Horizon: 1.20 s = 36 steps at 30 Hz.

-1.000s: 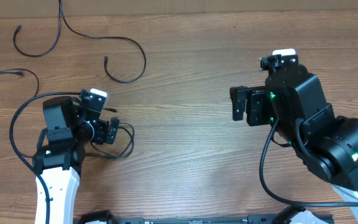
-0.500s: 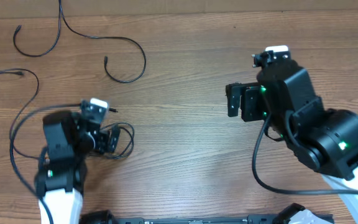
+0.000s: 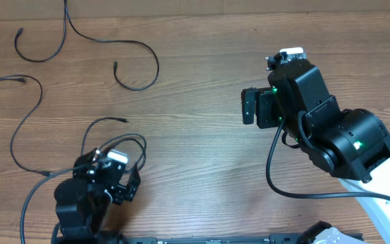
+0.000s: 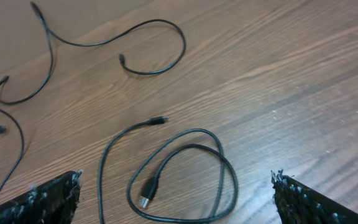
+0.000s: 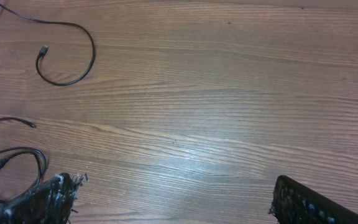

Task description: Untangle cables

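Several thin black cables lie apart on the wooden table. A looped cable [image 3: 139, 150] with a USB plug [image 4: 148, 191] lies just ahead of my left gripper [image 3: 117, 179], between its spread fingertips [image 4: 45, 198], touching neither. My left gripper [image 4: 179, 211] is open and holds nothing. A second strand [image 4: 104, 158] ends in a small plug [image 4: 161, 119]. A long curved cable [image 3: 151, 61] lies at the back left. My right gripper [image 3: 249, 107] hovers open over bare wood at the right, far from the cables [image 5: 86, 43], its jaws [image 5: 176, 205] wide and empty.
Another thin cord [image 3: 29, 112] snakes along the left edge of the table. The thick black cable [image 3: 273, 173] of the right arm hangs beside its body. A light wall strip [image 3: 195, 5] borders the table's far edge.
My left arm has drawn back toward the near edge, uncovering the looped cable, which stays in place. My right arm has shifted slightly left and farther back. Both grippers stayed open.
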Each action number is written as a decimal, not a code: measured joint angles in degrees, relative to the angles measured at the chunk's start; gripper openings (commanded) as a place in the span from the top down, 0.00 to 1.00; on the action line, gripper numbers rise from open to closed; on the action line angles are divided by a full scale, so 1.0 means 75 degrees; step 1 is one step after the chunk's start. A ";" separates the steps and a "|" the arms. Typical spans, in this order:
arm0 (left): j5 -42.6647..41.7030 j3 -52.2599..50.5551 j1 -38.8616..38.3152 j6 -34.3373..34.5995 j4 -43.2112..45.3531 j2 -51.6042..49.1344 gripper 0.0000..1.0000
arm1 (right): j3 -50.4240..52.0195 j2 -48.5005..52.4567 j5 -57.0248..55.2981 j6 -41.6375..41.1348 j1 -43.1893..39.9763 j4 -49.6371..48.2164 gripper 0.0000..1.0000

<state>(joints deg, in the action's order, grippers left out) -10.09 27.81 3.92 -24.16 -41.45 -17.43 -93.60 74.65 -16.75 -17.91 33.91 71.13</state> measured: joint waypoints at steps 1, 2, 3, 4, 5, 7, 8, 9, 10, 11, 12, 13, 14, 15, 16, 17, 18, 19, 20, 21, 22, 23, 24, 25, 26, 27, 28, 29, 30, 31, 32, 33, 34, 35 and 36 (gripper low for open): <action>0.0000 -0.0020 -0.0061 0.0000 -0.0102 0.0140 0.01 | 0.0000 0.0000 0.0003 -0.0003 0.0000 0.0000 0.00; 0.0000 -0.0050 -0.0093 0.0000 -0.0146 0.0236 0.01 | 0.0000 0.0000 0.0003 -0.0003 0.0000 0.0000 0.00; 0.0000 -0.0111 -0.0117 0.0000 -0.0157 0.0350 0.00 | 0.0000 0.0000 0.0000 -0.0003 0.0000 0.0000 0.00; 0.0000 -0.0192 -0.0122 0.0000 -0.0163 0.0458 0.00 | 0.0000 0.0000 0.0003 -0.0006 0.0000 0.0003 0.00; 0.0003 -0.0291 -0.0122 0.0000 -0.0160 0.0557 0.00 | 0.0000 0.0000 0.0006 0.0000 0.0000 0.0006 0.00; 0.0003 -0.0557 -0.0122 0.0000 -0.0184 0.0711 0.00 | 0.0000 0.0000 0.0000 -0.0003 0.0000 0.0000 0.00; 0.0000 -0.0679 -0.0122 0.0000 -0.0221 0.0746 0.00 | 0.0000 0.0000 0.0003 0.0000 0.0000 -0.0003 0.00; 0.0003 -0.0819 -0.0122 0.0000 -0.0268 0.0758 0.01 | 0.0000 0.0000 0.0003 0.0000 0.0000 0.0003 0.00; 0.0003 -0.0941 -0.0122 0.0000 -0.0306 0.0761 0.01 | 0.0000 0.0000 0.0000 -0.0003 0.0000 0.0003 0.00; 0.0003 -0.1058 -0.0122 0.0000 -0.0321 0.0761 0.00 | 0.0000 0.0000 0.0003 0.0003 0.0000 0.0003 0.00; 0.0003 -0.1163 -0.0122 0.0000 -0.0367 0.0758 0.00 | 0.0000 0.0000 0.0000 -0.0003 0.0000 0.0009 0.00; 0.0003 -0.1221 -0.0122 0.0000 -0.0420 0.0758 0.00 | 0.0000 0.0000 0.0003 -0.0003 0.0000 0.0006 0.00; 0.0003 -0.1265 -0.0122 0.0000 -0.0530 0.0761 0.00 | 0.0000 0.0000 0.0006 0.0000 0.0000 0.0006 0.00; 0.0003 -0.1285 -0.0122 0.0000 -0.0632 0.0761 0.01 | 0.0000 0.0000 0.0003 0.0000 0.0000 0.0006 0.00; 0.0003 -0.1297 -0.0122 0.0000 -0.0711 0.0761 0.00 | 0.0000 0.0000 0.0003 -0.0006 0.0000 0.0006 0.00; 0.0003 -0.1300 -0.0122 0.0000 -0.0766 0.0761 0.00 | 0.0000 0.0000 0.0003 0.0000 0.0000 0.0006 0.00; 0.0003 -0.1300 -0.0122 0.0000 -0.0801 0.0761 0.00 | 0.0000 0.0000 0.0003 0.0000 0.0000 0.0009 0.00; 0.0003 -0.1300 -0.0122 0.0000 -0.0822 0.0761 0.00 | 0.0000 0.0000 0.0003 -0.0003 0.0000 0.0006 0.00; 0.0003 -0.1300 -0.0122 0.0000 -0.0842 0.0761 0.00 | 0.0000 0.0000 0.0006 -0.0003 0.0000 0.0009 0.00; 0.0003 -0.1300 -0.0122 0.0000 -0.0854 0.0761 0.00 | 0.0000 0.0000 0.0006 -0.0006 0.0000 0.0009 0.00; 0.0003 -0.1300 -0.0122 0.0000 -0.0854 0.0761 0.00 | 0.0000 0.0000 0.0003 -0.0003 0.0000 0.0006 0.00; 0.0003 -0.1300 -0.0122 0.0000 -0.0854 0.0761 0.01 | 0.0000 0.0000 0.0006 -0.0003 0.0000 0.0006 0.00; 0.0003 -0.1303 -0.0122 0.0000 -0.0857 0.0761 0.00 | 0.0000 0.0000 0.0003 -0.0006 0.0000 0.0009 0.00; 0.0003 -0.1303 -0.0122 0.0000 -0.0854 0.0761 0.00 | 0.0000 0.0000 -0.0003 -0.0006 0.0000 0.0009 0.00; 0.0003 -0.1303 -0.0122 0.0000 -0.0857 0.0761 0.01 | 0.0000 0.0000 0.0006 -0.0003 0.0000 0.0009 0.00; 0.0003 -0.1303 -0.0122 0.0000 -0.0860 0.0761 0.00 | 0.0000 0.0000 0.0003 -0.0006 0.0000 0.0009 0.00; 0.0003 -0.1303 -0.0122 0.0000 -0.0868 0.0761 0.00 | 0.0000 0.0000 0.0003 0.0000 0.0000 0.0006 0.00; 0.0003 -0.1303 -0.0122 0.0000 -0.0877 0.0761 0.01 | 0.0000 0.0000 0.0003 -0.0003 0.0000 0.0009 0.00; 0.0003 -0.1303 -0.0122 0.0000 -0.0880 0.0761 0.00 | 0.0000 0.0000 0.0000 -0.0003 0.0000 0.0006 0.00; 0.0003 -0.1303 -0.0122 0.0000 -0.0880 0.0761 0.00 | 0.0000 0.0000 0.0006 -0.0003 0.0000 0.0009 0.00; 0.0003 -0.1303 -0.0122 0.0000 -0.0880 0.0761 0.01 | 0.0000 0.0000 0.0003 -0.0003 0.0000 0.0006 0.00; 0.0003 -0.1303 -0.0122 0.0000 -0.0880 0.0761 0.01 | 0.0000 0.0000 0.0006 -0.0003 0.0000 0.0006 0.00; 0.0003 -0.1303 -0.0122 0.0000 -0.0880 0.0761 0.00 | 0.0000 0.0000 0.0003 -0.0003 0.0000 0.0009 0.00; 0.0003 -0.1303 -0.0122 0.0000 -0.0880 0.0761 0.00 | 0.0000 0.0000 0.0003 -0.0006 0.0000 0.0009 0.00; 0.0003 -0.1303 -0.0122 0.0000 -0.0880 0.0761 0.00 | 0.0000 0.0000 0.0006 -0.0006 0.0000 0.0009 0.00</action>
<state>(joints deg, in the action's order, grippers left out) -10.07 18.04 3.01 -24.16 -48.05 -11.73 -93.60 74.65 -16.71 -17.96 33.91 71.20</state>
